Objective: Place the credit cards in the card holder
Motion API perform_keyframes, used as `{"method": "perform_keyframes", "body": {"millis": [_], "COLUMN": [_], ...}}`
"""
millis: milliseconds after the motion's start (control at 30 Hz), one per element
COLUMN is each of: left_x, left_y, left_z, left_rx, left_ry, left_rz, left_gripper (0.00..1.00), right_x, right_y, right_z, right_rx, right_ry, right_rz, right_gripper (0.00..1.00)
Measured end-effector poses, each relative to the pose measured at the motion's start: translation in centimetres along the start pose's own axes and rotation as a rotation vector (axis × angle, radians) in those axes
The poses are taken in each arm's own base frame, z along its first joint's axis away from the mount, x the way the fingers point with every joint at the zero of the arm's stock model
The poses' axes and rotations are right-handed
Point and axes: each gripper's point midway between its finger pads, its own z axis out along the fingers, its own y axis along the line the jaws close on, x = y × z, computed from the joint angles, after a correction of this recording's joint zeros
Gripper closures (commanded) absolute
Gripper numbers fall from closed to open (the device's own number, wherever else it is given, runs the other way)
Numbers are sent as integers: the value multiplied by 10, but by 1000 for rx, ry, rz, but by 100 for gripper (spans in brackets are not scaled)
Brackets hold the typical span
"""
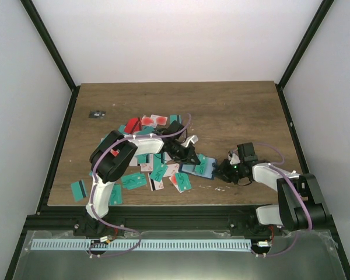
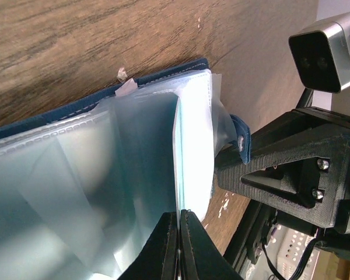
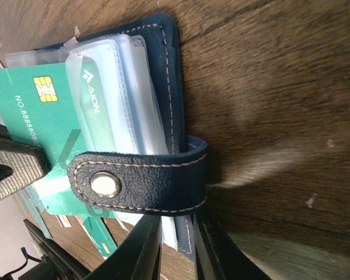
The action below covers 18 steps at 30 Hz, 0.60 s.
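Barely begun: one card [image 3: 41, 111] half-sleeved, other credit cards [image 1: 133, 181] loose. Pinching green card with left gripper [image 2: 179, 233], cover edge narrowly with right gripper [image 3: 178, 245].

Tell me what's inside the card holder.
Clear sleeves fill the card holder; a green card sits partly in one. Whether the sleeves behind hold cards is hidden.

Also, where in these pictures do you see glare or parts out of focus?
Left wrist: glare whitens the clear sleeves of the dark navy folding card holder. Right wrist: the teal card with a gold chip is sharp, and the brown wooden table blurs at lower right. Top external: evenly lit.
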Motion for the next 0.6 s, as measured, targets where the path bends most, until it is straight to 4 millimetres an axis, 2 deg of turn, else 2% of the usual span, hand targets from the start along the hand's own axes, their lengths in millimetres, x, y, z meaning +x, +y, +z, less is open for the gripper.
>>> {"method": "perform_keyframes", "body": {"millis": [600], "left_x": [-1], "left_y": [-4], "left_z": [16], "left_rx": [27], "left_ry": [6], "left_rz": [-11], "left_gripper": [96], "right_x": [1], "right_y": [-1], "right_z": [1], "right_rx": [-1], "right_ry": [11], "right_rz": [4], "right_gripper": [87]}}
